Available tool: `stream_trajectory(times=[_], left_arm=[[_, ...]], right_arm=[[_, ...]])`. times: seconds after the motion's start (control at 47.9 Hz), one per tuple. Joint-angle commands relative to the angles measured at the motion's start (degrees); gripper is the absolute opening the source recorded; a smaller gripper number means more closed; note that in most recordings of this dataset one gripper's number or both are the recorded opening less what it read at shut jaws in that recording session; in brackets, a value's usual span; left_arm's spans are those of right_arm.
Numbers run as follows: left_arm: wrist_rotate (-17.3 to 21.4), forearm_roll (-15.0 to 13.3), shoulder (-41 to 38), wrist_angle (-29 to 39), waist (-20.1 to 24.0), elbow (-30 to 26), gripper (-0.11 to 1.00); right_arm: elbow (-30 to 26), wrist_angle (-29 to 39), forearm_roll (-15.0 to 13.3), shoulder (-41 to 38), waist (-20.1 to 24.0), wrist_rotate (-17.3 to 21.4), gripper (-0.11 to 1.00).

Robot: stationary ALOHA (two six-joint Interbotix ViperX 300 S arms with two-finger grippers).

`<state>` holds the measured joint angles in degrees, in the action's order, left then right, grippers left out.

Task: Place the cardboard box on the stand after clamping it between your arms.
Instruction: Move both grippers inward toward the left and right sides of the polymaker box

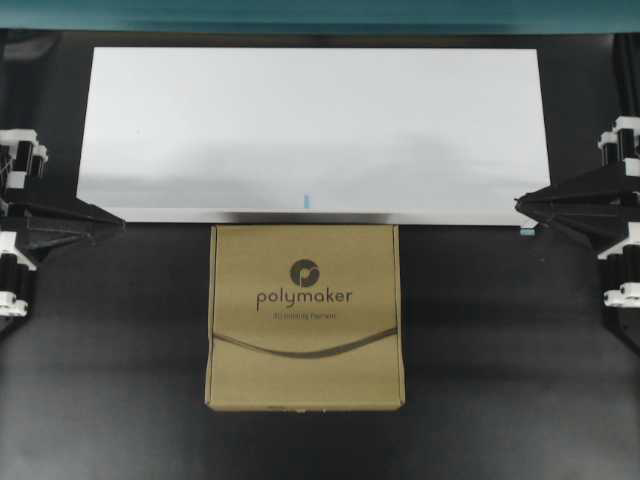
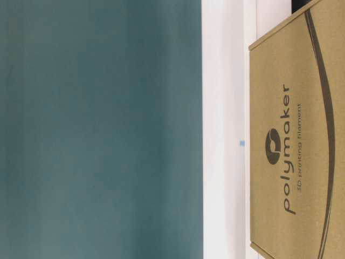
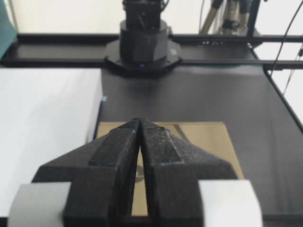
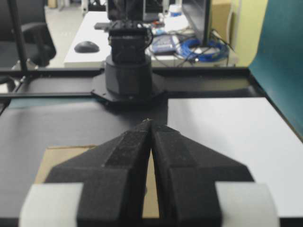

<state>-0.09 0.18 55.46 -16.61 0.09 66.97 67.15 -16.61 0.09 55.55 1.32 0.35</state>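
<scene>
Overhead view: one closed cardboard box (image 1: 305, 317), printed "polymaker" under a round logo, flat on black table (image 1: 120, 400) touching stand (image 1: 310, 130) at its 6 o'clock edge; left gripper (image 1: 112, 222) and right gripper (image 1: 522, 203) closed, empty.

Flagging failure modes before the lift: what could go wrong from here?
1. Both hands, left and right, are shut to narrow tips, so the box could pivot or slip when clamped.
2. The box sits right against the stand front edge; lifted too low, it may catch that edge.
</scene>
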Motion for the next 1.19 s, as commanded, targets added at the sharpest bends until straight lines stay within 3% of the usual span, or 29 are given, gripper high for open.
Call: stream_trajectory(times=[0.0,0.084,0.188,0.313,0.46,0.689,0.898,0.961,1.024,1.17], left_arm=[[-1.4,2.5,-0.6,3.5,-1.8,-3.3,0.05],[-1.7,2.4,-1.5,10.5,-2.1,-6.1,0.02],[-2.0,2.4,-2.6,18.5,-2.6,-9.0,0.0],[-2.3,2.4,-4.7,23.7,-3.6,-10.5,0.0],[-3.8,2.4,-8.4,27.0,-6.0,-11.6,0.0],[-5.6,2.4,-15.9,38.0,-9.3,-13.9,0.0],[-5.6,2.4,-21.4,38.8,-9.4,-14.9,0.01],[-5.6,2.4,-23.4,38.9,-9.3,-14.8,0.07],[-5.6,2.4,-25.6,38.9,-9.3,-14.9,0.18],[-5.7,2.4,-31.0,38.8,-9.3,-15.4,0.6]], right_arm=[[-2.0,0.4,0.4,-1.0,0.4,0.4,0.02],[-3.9,7.3,0.9,-2.2,2.3,0.4,0.0],[-9.3,22.5,1.1,-5.5,5.4,1.0,-0.01],[-14.2,34.4,1.2,-10.5,7.7,1.8,-0.01],[-15.6,38.0,1.3,-15.1,8.8,3.9,-0.01],[-15.6,46.2,1.3,-21.4,9.1,10.8,-0.01],[-15.2,48.9,1.3,-26.4,9.1,13.9,0.0],[-15.0,48.5,1.2,-28.0,9.1,13.4,0.02],[-14.7,47.6,1.1,-29.7,9.1,13.2,0.11],[-14.7,44.7,0.8,-34.0,9.2,12.4,0.49]])
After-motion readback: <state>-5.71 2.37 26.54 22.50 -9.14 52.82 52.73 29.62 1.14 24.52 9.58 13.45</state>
